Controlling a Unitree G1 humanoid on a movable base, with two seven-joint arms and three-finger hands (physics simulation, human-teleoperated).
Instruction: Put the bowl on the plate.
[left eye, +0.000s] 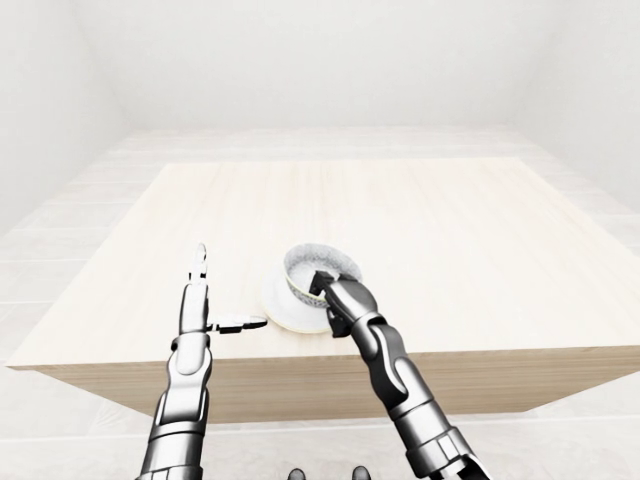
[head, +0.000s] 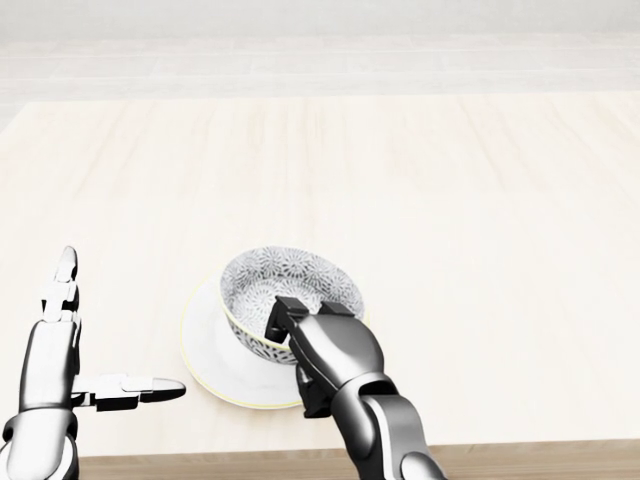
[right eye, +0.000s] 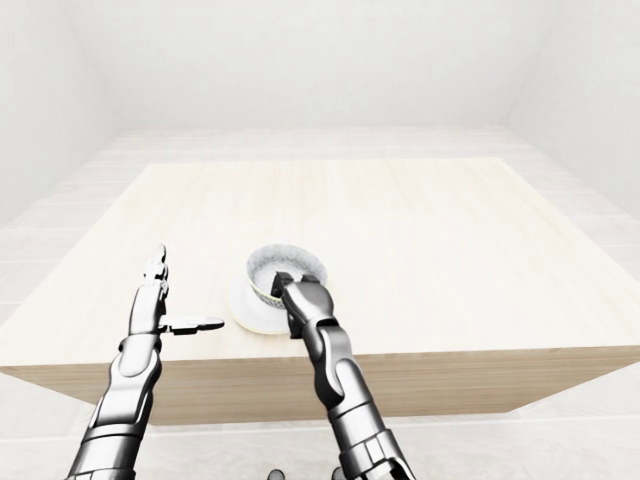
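A patterned grey-and-white bowl (head: 285, 285) with a pale yellow rim sits over the white plate (head: 210, 355) near the bottom edge of the wooden table (head: 450, 200) in the head view. My right hand (head: 290, 330) is shut on the bowl's near rim, with its fingers (head: 283, 312) hooked over the edge. The bowl leans slightly toward the hand and covers the plate's right part. My left hand (head: 95, 350) stands open to the left of the plate, fingers up and thumb pointing at the plate, apart from it.
The table's near edge (left eye: 330, 360) runs just below both hands in the left-eye view. Pale floor (left eye: 60, 240) and white walls surround the table.
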